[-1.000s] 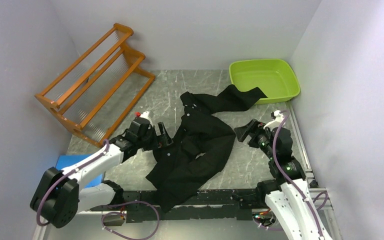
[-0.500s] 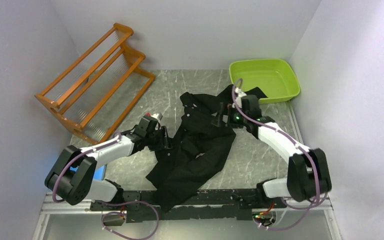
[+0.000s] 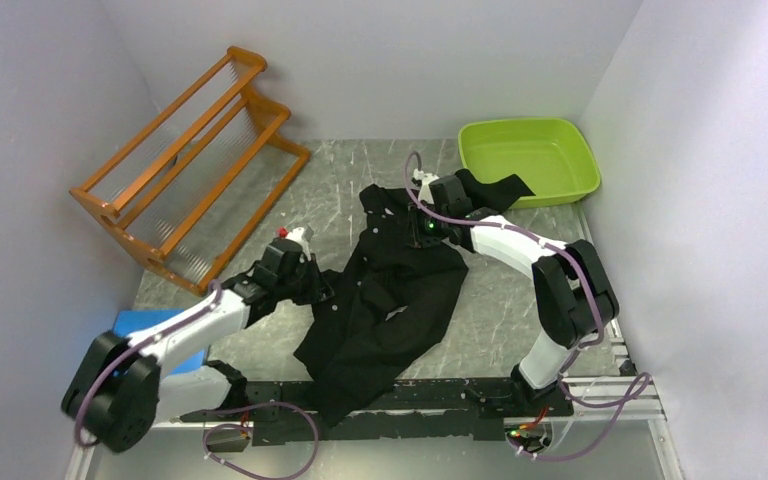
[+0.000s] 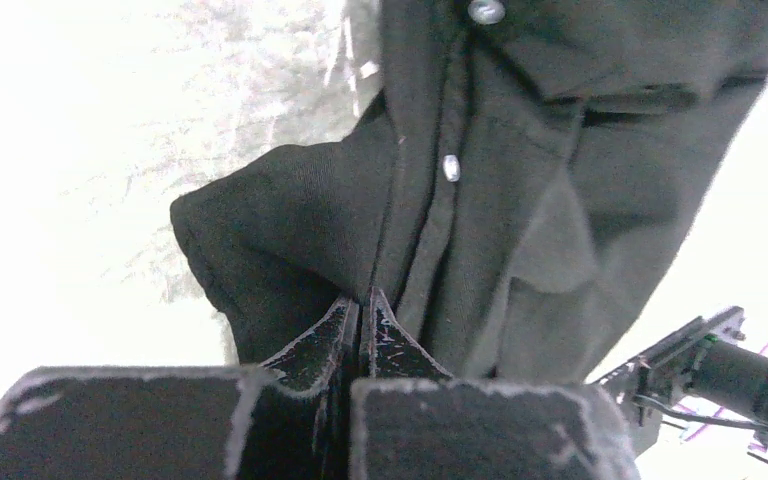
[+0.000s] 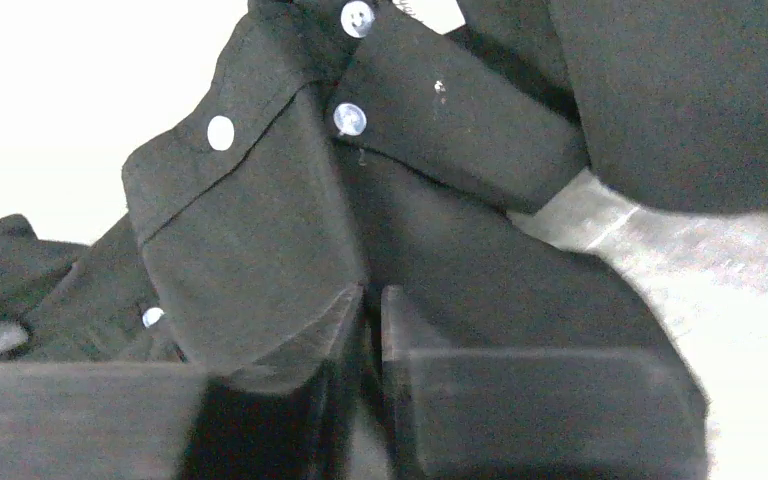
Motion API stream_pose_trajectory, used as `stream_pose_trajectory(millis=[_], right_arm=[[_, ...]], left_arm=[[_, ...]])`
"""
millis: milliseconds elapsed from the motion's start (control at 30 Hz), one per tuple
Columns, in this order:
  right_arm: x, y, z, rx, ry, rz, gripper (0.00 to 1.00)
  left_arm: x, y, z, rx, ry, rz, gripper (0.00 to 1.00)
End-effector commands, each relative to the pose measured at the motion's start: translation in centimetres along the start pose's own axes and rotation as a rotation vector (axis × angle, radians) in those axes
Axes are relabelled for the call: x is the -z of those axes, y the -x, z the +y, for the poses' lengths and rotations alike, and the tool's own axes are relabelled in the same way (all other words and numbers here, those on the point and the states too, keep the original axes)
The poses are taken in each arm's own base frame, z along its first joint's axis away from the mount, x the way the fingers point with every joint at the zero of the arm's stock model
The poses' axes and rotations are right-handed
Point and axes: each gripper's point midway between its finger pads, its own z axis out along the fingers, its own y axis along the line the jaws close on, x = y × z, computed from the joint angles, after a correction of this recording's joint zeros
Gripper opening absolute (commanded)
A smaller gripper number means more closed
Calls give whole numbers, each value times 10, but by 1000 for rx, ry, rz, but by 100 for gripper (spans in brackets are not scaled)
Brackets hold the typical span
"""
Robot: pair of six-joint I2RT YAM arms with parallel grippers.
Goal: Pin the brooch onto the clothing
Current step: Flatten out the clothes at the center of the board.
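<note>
A: Top view first. Shirt location?
B: Crumpled black shirt (image 3: 400,290) in the middle of the table (image 3: 520,300), running from the far middle down to the near edge. One sleeve lapping onto the green tray (image 3: 520,124) at far right. Far left an orange rack (image 3: 260,100), near left a blue block (image 3: 130,325), both apart from the cloth.
A: Arms?
B: At the shirt's left edge, touching cloth, the left gripper (image 3: 322,287). Down on the upper part of the shirt, the right gripper (image 3: 418,228), arm bent over from the right. Jaw state unreadable from up here for either.
A: Left wrist view?
B: No gap between the left fingertips (image 4: 340,325), pressed together and nipping a fold of shirt just left of the button strip. Two pale buttons (image 4: 451,167) in line beyond the tips. Cloth bunched into a lobe on the left, washed-out bright table behind.
A: Right wrist view?
B: Nearly together, the right fingers (image 5: 520,400), only a thin slit between them, tips sunk in among shirt folds. Flap with pale buttons lying right above the left-hand finger. Cloth caught in the slit or not: cannot tell. Fingers blurred too.
</note>
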Motion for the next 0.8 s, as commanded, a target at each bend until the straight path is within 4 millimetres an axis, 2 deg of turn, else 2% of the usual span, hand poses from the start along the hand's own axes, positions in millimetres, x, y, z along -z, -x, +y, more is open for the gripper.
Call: stream_pose_trajectory(millis=[0,67,167,233,267,300,400,500,567,600,633,667,700,733,767], right_arm=[[21,44,18,19,39,-110,0],[39,61,22,13,34,-159,0],[79,78,27,-21,56,-254,0],[106,76,27,-44,61,-304,0],[119,71,25,-63,50,-326,0],[130,65,22,-86,40,-342,0],[152,25,13,-160,15,-349,0],[166,-17,9,-260,9,-341,0],[166,-49,1,-355,-27,-302,0],[166,-63,-1,-389,-32,-288,0],[165,-74,-2,-408,-30,-272,5],[165,-83,-2,-426,-29,-265,22],[165,-90,-5,-443,-40,-262,39],[165,-96,-10,-458,-66,-263,59],[165,-100,-15,-467,-92,-268,74]], left_arm=[[31,19,-7,42,-11,-127,3],[47,23,-8,52,-14,-167,3],[69,28,-11,72,-23,-213,3],[82,26,-11,82,-27,-219,3],[87,29,-4,92,7,-248,3],[93,27,-1,101,18,-255,3],[106,23,12,138,62,-286,3],[116,17,28,184,116,-312,3],[122,16,34,194,136,-333,3],[125,17,36,190,143,-344,11],[127,17,38,186,153,-348,29],[130,20,39,181,162,-359,58],[131,23,39,168,171,-367,75],[131,26,38,148,172,-372,87],[131,30,34,126,168,-373,93]])
